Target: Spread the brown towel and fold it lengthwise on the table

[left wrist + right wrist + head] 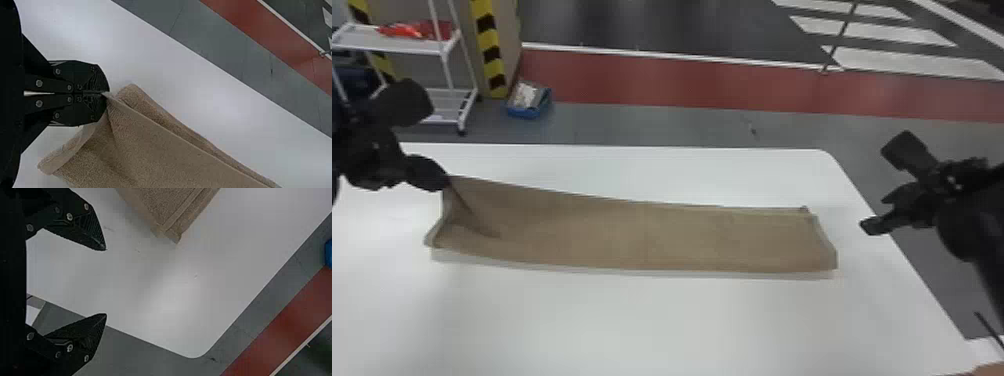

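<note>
The right gripper (878,212) hangs over the right edge of the white table (657,325), its two fingers (88,231) spread wide with nothing between them. Above the table's left part, the left gripper (443,183) has its fingers (88,78) closed on the brown towel (642,235), pinching its far left corner and raising it into a crease. The towel lies as a long, doubled strip across the middle of the table. Its long axis runs left to right, close to parallel with the table's far edge, the right end slanting slightly toward the robot. Beyond the table's far edge, toward its left, a blue box (530,111) sits on the floor (632,122) near a white rack (407,46).
</note>
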Controlling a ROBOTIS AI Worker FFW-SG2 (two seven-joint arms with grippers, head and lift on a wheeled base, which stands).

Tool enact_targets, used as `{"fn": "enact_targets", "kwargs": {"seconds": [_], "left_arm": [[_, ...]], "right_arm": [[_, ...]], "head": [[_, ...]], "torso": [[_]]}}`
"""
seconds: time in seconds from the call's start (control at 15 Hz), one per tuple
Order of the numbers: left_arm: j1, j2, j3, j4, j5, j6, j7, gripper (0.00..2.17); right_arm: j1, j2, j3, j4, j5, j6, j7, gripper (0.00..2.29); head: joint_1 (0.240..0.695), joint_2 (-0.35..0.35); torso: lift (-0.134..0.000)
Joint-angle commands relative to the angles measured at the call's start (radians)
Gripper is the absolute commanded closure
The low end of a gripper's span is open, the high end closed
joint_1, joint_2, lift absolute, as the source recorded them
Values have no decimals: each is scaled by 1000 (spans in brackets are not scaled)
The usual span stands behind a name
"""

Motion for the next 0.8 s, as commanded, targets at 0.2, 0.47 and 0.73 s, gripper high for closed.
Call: {"fn": "enact_targets", "kwargs": {"seconds": [0.2,0.47,0.73], "left_arm": [[-17,-2,-12,29,-1,-28,17,1703],[-27,-8,-29,47,-2,-28,27,1703],[-26,-6,-29,50,-2,-31,30,1700]], "right_arm": [[46,-19,-65,-2,-22,-21,-19,346],[42,20,-33,-16,-40,-21,-66,407],[28,53,-22,-53,-120,56,-49,410]], "head": [[695,-238],[695,-242],[695,-210]], "torso": [[-124],[-124],[-124]]}}
